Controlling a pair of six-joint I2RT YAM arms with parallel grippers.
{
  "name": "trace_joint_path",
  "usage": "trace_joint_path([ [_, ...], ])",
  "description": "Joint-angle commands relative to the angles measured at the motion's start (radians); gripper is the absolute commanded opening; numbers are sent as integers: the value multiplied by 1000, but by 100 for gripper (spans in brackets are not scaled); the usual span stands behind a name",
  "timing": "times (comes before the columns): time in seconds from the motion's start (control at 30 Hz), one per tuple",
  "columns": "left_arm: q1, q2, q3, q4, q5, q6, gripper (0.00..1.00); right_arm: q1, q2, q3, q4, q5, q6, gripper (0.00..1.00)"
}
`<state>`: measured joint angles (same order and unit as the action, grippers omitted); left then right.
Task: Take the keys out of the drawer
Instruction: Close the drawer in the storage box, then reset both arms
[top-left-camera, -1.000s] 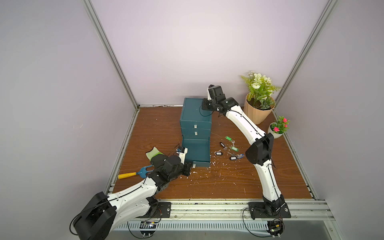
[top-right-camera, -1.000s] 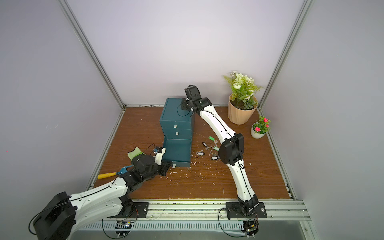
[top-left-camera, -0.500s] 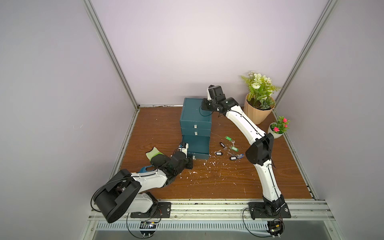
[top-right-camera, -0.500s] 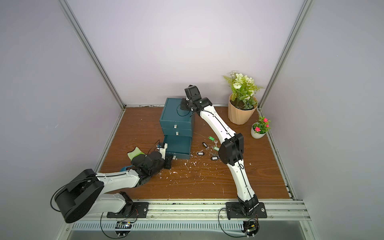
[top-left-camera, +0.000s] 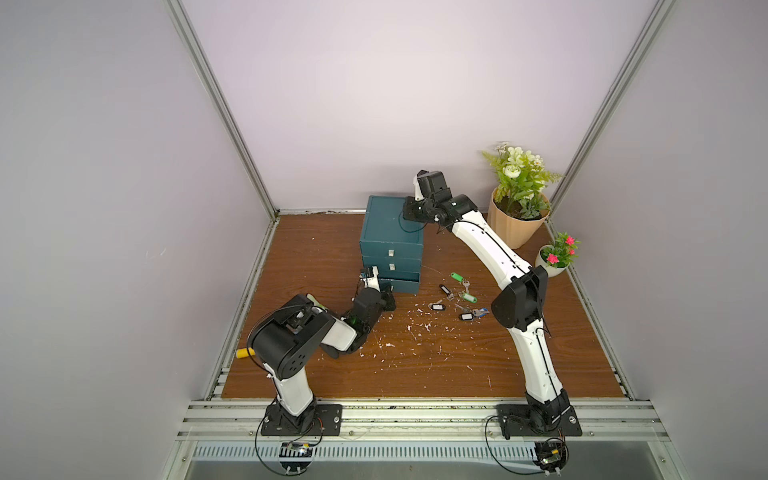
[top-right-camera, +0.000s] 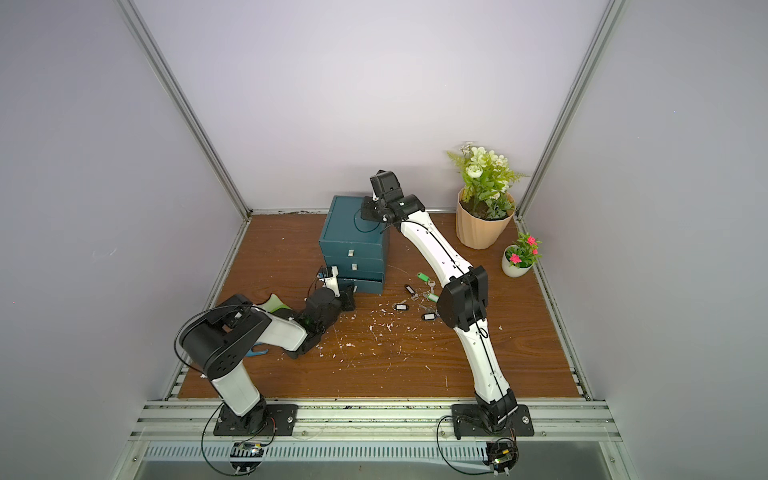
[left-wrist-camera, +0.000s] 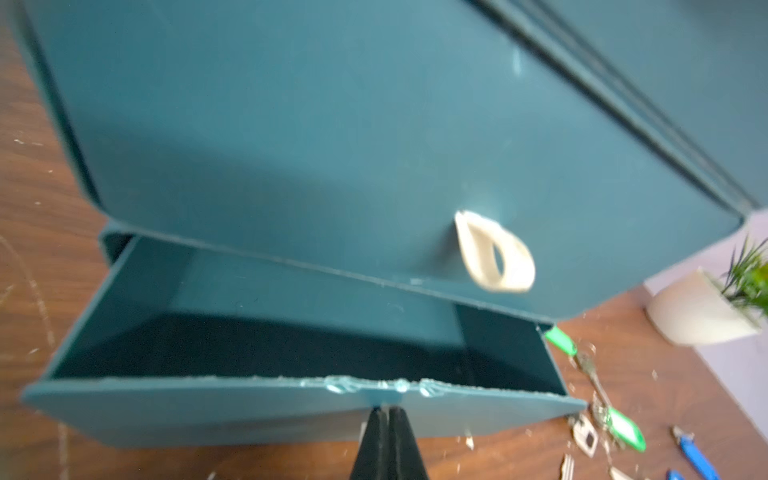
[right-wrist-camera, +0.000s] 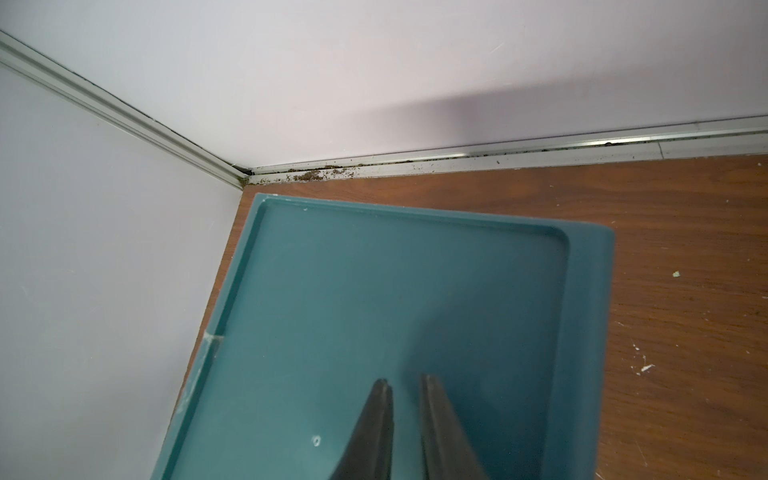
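The keys (top-left-camera: 456, 276) lie scattered on the wooden table right of the teal cabinet (top-left-camera: 390, 226), with green, black and blue tags (top-right-camera: 422, 276) (left-wrist-camera: 623, 428). The bottom drawer (left-wrist-camera: 249, 411) stands partly out, and what shows of its inside is dark and bare. My left gripper (left-wrist-camera: 388, 409) (top-left-camera: 388, 296) is shut, its tips against the middle of that drawer's front. A pale sliver shows at the tips; I cannot tell if it is the handle. My right gripper (right-wrist-camera: 405, 380) (top-left-camera: 409, 210) rests over the cabinet top (right-wrist-camera: 374, 299), slightly open, holding nothing.
A large plant pot (top-left-camera: 515, 220) and a small white flower pot (top-left-camera: 555, 259) stand at the back right. A yellow-handled tool (top-left-camera: 245, 352) and a green-and-white piece (top-right-camera: 274, 302) lie by the left wall. White flecks (top-left-camera: 415, 332) litter the table. Walls close three sides.
The bottom drawer has slid back in and now sticks out only a little. My left arm has folded up, its elbow raised, with the gripper following the drawer front. The right arm is still.
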<state>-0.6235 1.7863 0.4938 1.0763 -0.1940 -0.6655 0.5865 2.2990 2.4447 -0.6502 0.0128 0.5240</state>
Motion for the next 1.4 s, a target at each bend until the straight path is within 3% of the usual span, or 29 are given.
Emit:
trace_joint_path([
  [0.0, 12, 51, 20, 192, -57, -45, 7, -3, 38, -27, -96, -38, -22, 19],
  [0.37, 7, 228, 27, 497, -119, -137, 12, -11, 57, -14, -91, -79, -31, 19],
  [0.6, 7, 294, 80, 519, -88, -167, 14, -16, 82, 31, -101, -85, -29, 18],
  [0.73, 8, 287, 63, 529, -70, -174, 15, -16, 85, 29, -96, -88, -14, 18],
  [0.87, 8, 159, -52, 519, -70, -164, 15, -18, 76, 44, -90, -79, -15, 18],
  [1.0, 11, -104, -180, 343, -88, -141, 16, -20, 56, 73, -79, -56, -24, 19],
  [1.1, 13, -390, -168, -17, -107, -48, 19, -26, 32, 92, -59, -37, -22, 19],
  [1.2, 16, -591, -23, -478, -213, 88, 25, -35, -9, 98, -34, -5, -42, 20],
  [1.27, 44, -648, 63, -642, -276, 211, 40, -42, -48, 98, -27, 37, -85, 22],
  [1.33, 113, -673, 107, -693, -250, 314, 53, -59, -93, 91, -26, 56, -144, 23],
  [1.37, 168, -676, 117, -693, -202, 347, 55, -75, -125, 74, -26, 65, -171, 24],
])
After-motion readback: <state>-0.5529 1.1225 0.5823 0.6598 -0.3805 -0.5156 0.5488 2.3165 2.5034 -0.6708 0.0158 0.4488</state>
